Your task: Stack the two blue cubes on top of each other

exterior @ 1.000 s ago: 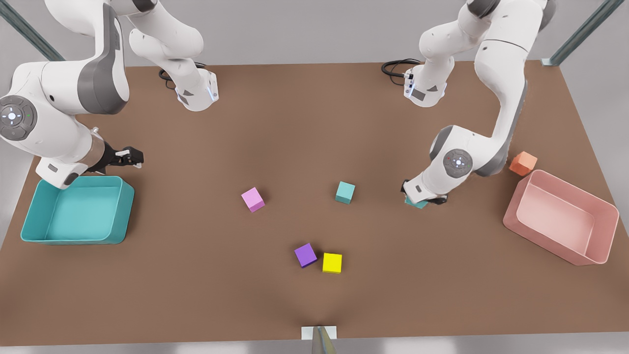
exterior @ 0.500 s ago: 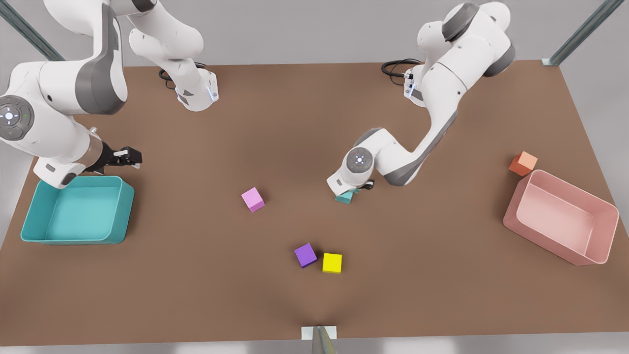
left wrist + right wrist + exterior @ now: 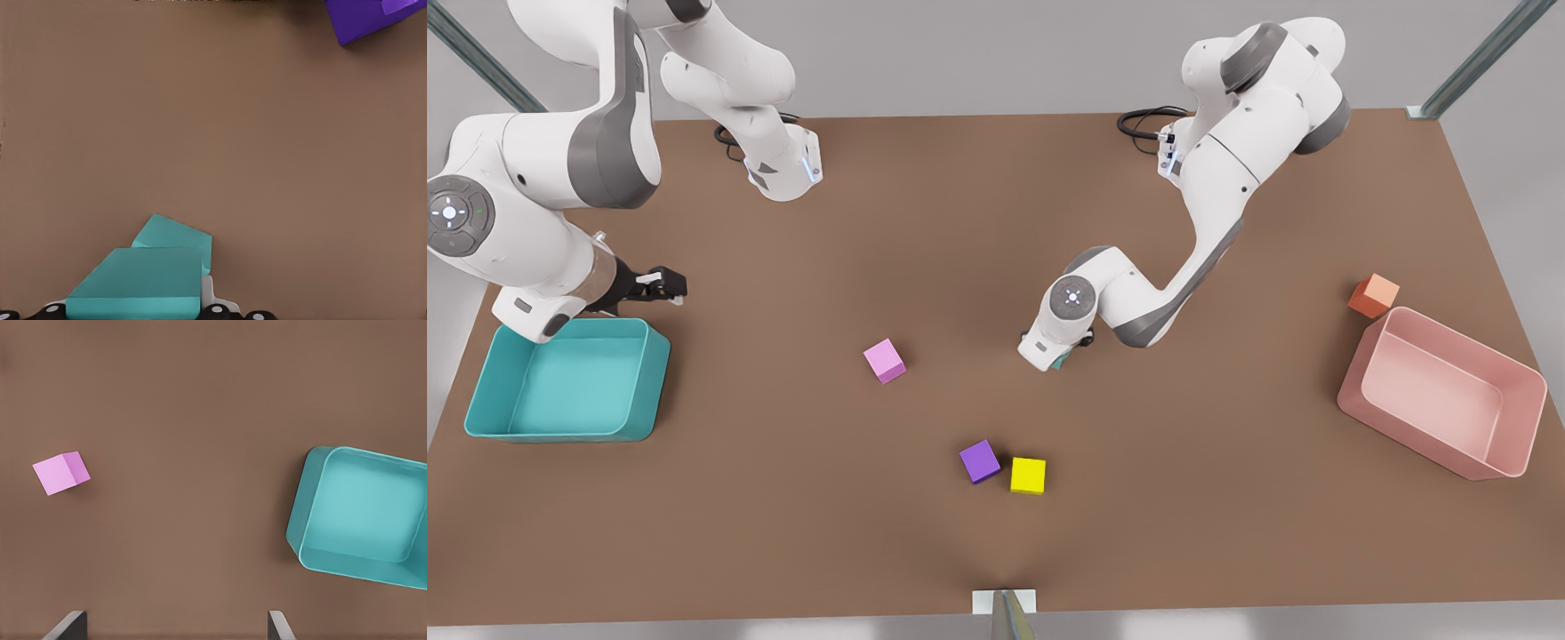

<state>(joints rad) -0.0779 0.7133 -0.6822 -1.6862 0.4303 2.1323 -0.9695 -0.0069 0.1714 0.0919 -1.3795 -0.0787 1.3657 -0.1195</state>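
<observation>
Lowered, left tool [image 3: 1060,358] holds matte cube [image 3: 137,283] on its twin [image 3: 179,239].

table [image 3: 925,222]: matt brown, smooth, evenly coloured | blue cubes [image 3: 143,283]: plain matt teal, no gloss | purple cube [image 3: 980,461], yellow cube [image 3: 1028,476], pink cube [image 3: 885,361]: matt, flat colour | teal bin [image 3: 654,373], pink bin [image 3: 1440,444]: smooth plastic look, soft sheen | arms: glossy white shells, grey joints
</observation>
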